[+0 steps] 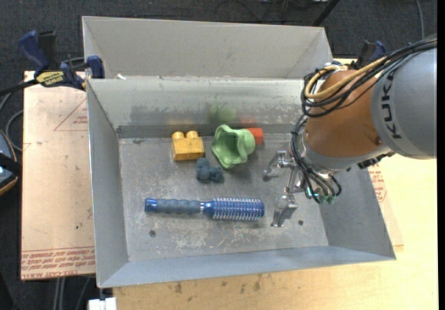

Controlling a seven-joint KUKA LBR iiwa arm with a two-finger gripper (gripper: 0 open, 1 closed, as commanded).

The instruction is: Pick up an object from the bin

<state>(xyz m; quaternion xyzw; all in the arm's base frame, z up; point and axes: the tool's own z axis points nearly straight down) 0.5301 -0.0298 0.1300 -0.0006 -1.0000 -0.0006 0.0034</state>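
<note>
The robot arm [361, 114] reaches into the grey bin [104, 183] from the right side, and its tool [279, 190] hangs low over the right part of the bin floor. The two fingers [281, 215] of the tool look spread apart, one nearer the back and one nearer the front. There is nothing between them, just bare grey floor. So the picking-up has not happened yet. I think this is the step where the tool gets lined up with a thing before it grabs. The closest thing is the blue hairbrush [205, 208]. It lies flat near the front of the bin, with its handle to the left and its bristle end to the right, just beside the front finger. A little further back lie a green cup-like toy [233, 145], a small orange thing [256, 135] tucked behind it by the back wall, a yellow building block [186, 145] and a small dark blue lump [208, 172]. They sit near one another, and all are to the left of the tool. To pick something up, the tool would need to slide to the left until one thing sits between the open fingers, then go down and squeeze. The brush is long and thin, so I think grabbing it across its narrow side would work best. The front finger is very near the bristles and could bump them and push the brush away.
</note>
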